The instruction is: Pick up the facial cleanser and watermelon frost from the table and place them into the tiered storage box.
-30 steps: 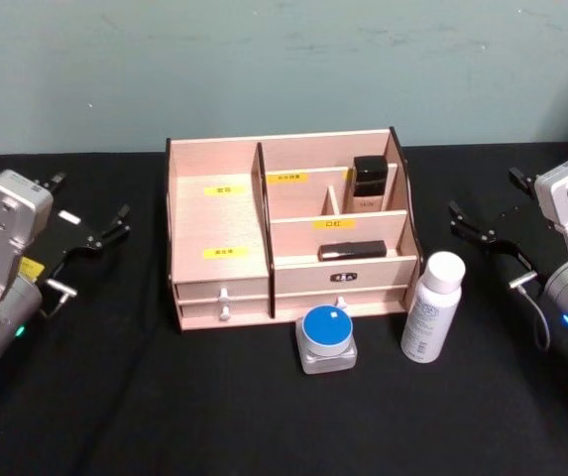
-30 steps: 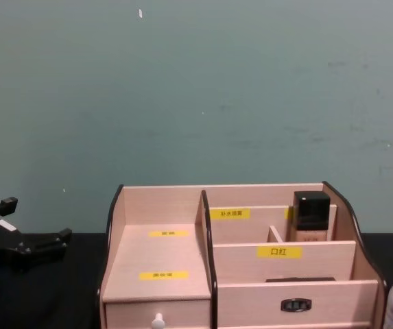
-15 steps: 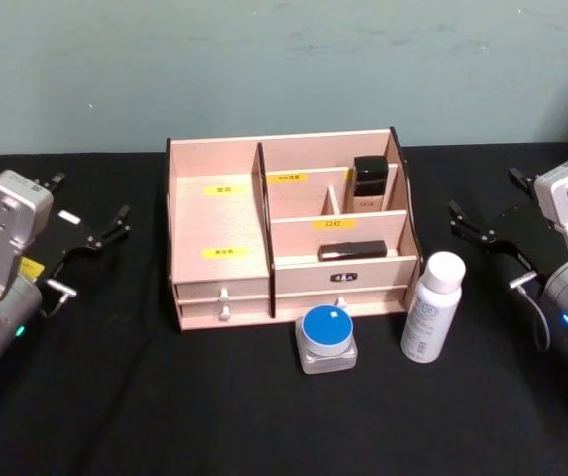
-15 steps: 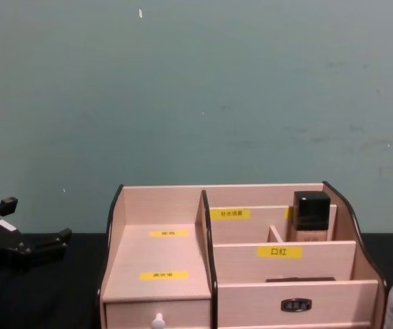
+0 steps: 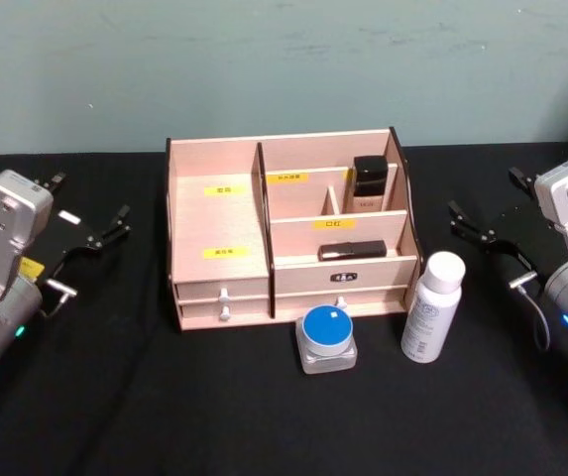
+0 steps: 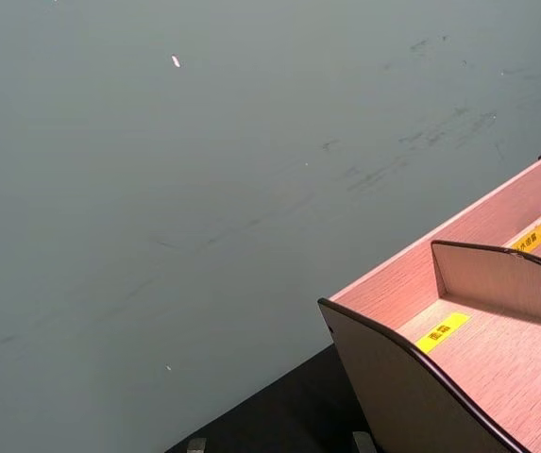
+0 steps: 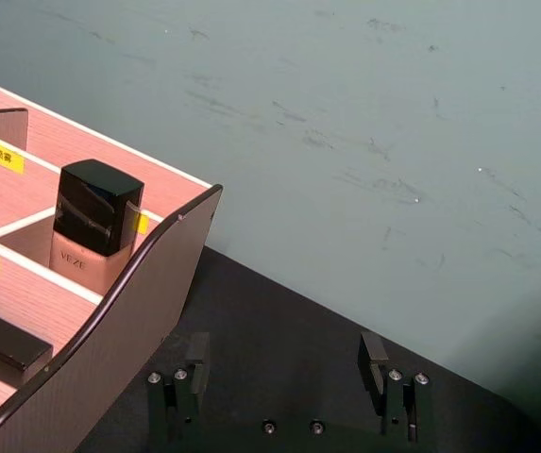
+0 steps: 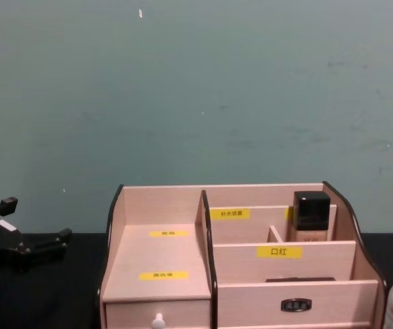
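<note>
head view: just inward of the spread right gripper (image 5: pixel 482 193), the white bottle (image 5: pixel 432 309) looks light, slick, tippy; pinch mid-body; left gripper (image 5: pixel 93 196) spread too

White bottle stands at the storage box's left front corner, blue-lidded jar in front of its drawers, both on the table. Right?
No: the head view shows the tall white cylindrical bottle at the right front corner of the pale wooden tiered storage box, not the left. The clear blue-lidded jar does sit before the drawers, on the black table.
</note>
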You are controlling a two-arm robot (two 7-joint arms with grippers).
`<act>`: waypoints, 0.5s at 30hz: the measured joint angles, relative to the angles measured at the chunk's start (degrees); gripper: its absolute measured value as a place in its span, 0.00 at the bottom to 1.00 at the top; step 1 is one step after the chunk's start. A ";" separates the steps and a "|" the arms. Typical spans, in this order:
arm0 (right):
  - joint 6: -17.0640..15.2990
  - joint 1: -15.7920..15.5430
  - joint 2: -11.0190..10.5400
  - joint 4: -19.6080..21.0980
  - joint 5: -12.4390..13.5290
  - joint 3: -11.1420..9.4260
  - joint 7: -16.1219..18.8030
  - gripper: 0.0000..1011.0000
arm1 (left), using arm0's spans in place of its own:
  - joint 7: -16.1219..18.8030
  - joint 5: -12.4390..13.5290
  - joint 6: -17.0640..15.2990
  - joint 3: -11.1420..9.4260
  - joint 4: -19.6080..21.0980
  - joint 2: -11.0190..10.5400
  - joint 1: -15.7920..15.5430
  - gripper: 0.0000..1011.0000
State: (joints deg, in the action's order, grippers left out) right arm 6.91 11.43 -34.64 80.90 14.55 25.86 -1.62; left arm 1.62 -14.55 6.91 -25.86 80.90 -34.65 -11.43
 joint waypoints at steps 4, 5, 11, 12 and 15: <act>0.00 0.00 0.00 0.00 0.00 0.00 0.00 0.99 | 0.00 0.00 0.00 0.00 0.00 0.00 0.00 0.99; 0.00 0.00 -0.01 0.00 0.00 0.00 0.00 0.99 | 0.00 0.00 0.00 0.00 0.00 0.00 0.00 0.99; -0.02 -0.75 -0.29 0.89 0.35 -1.50 0.87 0.99 | 0.00 0.00 0.00 0.00 0.00 0.00 0.00 0.99; -0.02 -0.96 -0.45 1.26 0.49 -1.79 1.02 0.99 | 0.00 0.00 0.00 0.00 0.00 0.00 0.00 0.99; 0.03 -2.21 -1.44 3.52 1.09 -3.14 1.67 0.99 | 0.00 0.00 0.00 0.00 0.00 0.00 0.00 0.99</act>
State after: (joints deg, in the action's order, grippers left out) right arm 6.93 9.21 -36.08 84.42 15.64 22.72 0.05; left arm 1.62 -14.55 6.91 -25.86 80.90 -34.65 -11.43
